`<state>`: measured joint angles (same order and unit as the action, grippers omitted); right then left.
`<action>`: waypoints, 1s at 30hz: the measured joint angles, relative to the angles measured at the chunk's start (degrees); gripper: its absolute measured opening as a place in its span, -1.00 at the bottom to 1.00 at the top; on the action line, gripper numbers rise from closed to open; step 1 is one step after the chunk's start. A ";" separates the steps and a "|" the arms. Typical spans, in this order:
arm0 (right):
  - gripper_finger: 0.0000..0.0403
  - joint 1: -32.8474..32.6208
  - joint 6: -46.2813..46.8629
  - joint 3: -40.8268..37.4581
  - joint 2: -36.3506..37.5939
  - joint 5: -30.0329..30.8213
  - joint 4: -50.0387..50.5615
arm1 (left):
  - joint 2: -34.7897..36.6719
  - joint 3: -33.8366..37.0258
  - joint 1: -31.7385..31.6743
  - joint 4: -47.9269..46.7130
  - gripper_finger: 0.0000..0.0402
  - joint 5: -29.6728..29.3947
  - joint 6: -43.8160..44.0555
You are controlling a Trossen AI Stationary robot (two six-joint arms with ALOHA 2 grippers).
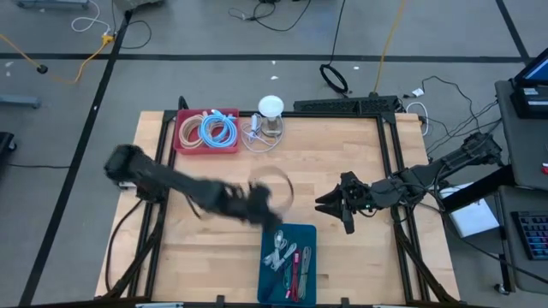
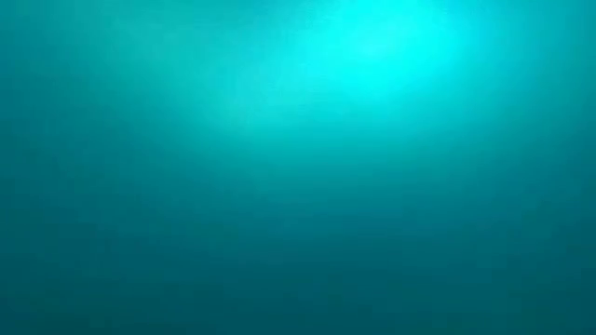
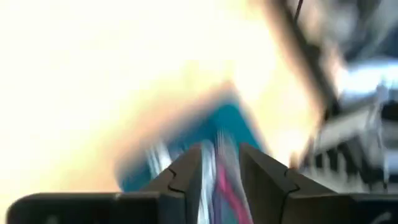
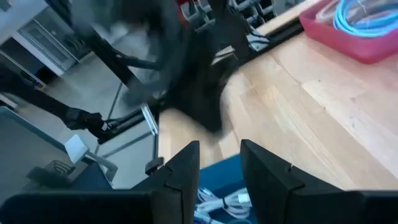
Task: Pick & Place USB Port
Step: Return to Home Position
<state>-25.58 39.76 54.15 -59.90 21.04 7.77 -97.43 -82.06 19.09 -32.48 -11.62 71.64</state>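
Observation:
A blue tray [image 1: 306, 237] near the table's near edge holds white and pink cables [image 1: 287, 261]. My left gripper [image 1: 270, 218] sweeps well above the tray's far left corner. In the left wrist view the left gripper [image 3: 221, 180] has a narrow gap between its fingers, with the tray [image 3: 233, 118] and its cables showing through. A thin pale loop [image 1: 287, 190] shows against the wood just beyond that gripper; whether it touches the fingers I cannot tell. My right gripper [image 1: 330, 208] waits open to the right of the tray, fingers pointing left, and its wrist view [image 4: 221, 174] looks over the tray's cables [image 4: 217, 202].
A red tray [image 1: 184, 137] with coiled blue cables [image 1: 218, 130] stands at the far left. Beside it is a white round-topped object [image 1: 271, 107] with a pale cable coil. Bare wood lies between the far trays and the blue tray. Black rails edge the table.

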 joint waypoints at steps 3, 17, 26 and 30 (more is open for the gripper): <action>-0.45 0.09 -1.80 0.00 0.00 0.04 -0.88 | 7.93 -0.02 -3.54 -2.08 -0.55 -12.47 -8.62; -0.47 5.63 -10.87 0.02 0.02 -0.20 -3.72 | 43.50 17.80 -14.70 -10.00 -0.95 -19.98 -22.76; -0.96 12.18 -21.06 0.02 0.02 -8.85 -3.68 | 68.69 51.84 -11.88 17.87 -0.99 -10.45 -14.52; -0.98 14.67 -22.49 0.02 0.02 -9.17 -3.08 | 72.87 61.47 -11.01 20.17 -0.99 -8.85 -10.35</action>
<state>-10.92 17.27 54.17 -59.88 11.86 4.69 -24.56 -20.59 8.07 -12.31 -20.48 61.29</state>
